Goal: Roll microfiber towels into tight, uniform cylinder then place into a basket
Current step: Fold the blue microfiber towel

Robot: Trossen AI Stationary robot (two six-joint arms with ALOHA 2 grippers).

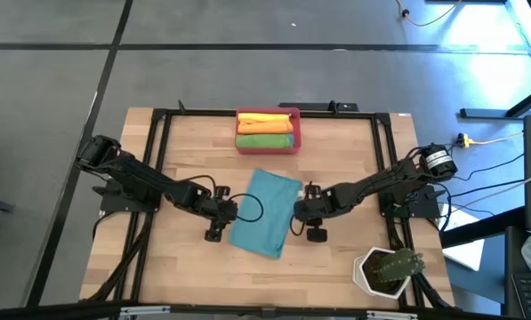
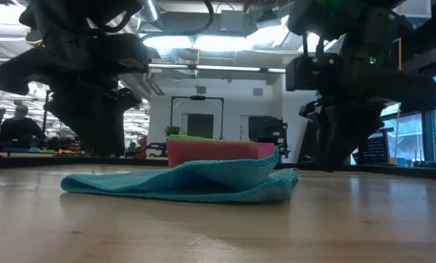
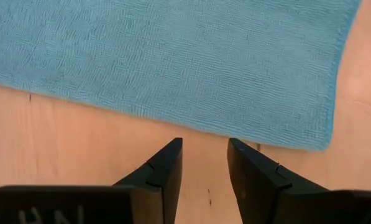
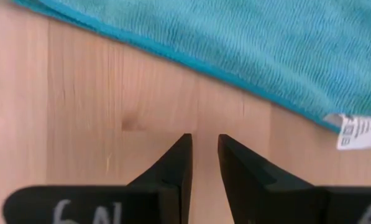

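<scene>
A teal-blue microfiber towel [image 1: 265,212] lies folded on the wooden table at its middle; in the low view its right part [image 2: 265,166] humps up in a raised fold. My left gripper [image 3: 204,144] hovers open over bare wood just off the towel's left edge. Just off the right edge, near the white tag [image 4: 354,132], my right gripper [image 4: 204,138] is open with a narrower gap. Neither has anything between its fingers. The red-pink basket [image 1: 297,133] stands at the far middle and holds an orange roll [image 1: 265,123] and a green roll [image 1: 265,140].
A white hexagonal plant pot [image 1: 385,271] with a green plant stands at the near right corner. A black frame [image 1: 158,160] runs along the table's sides. Bare wood lies near the front edge, in front of the towel.
</scene>
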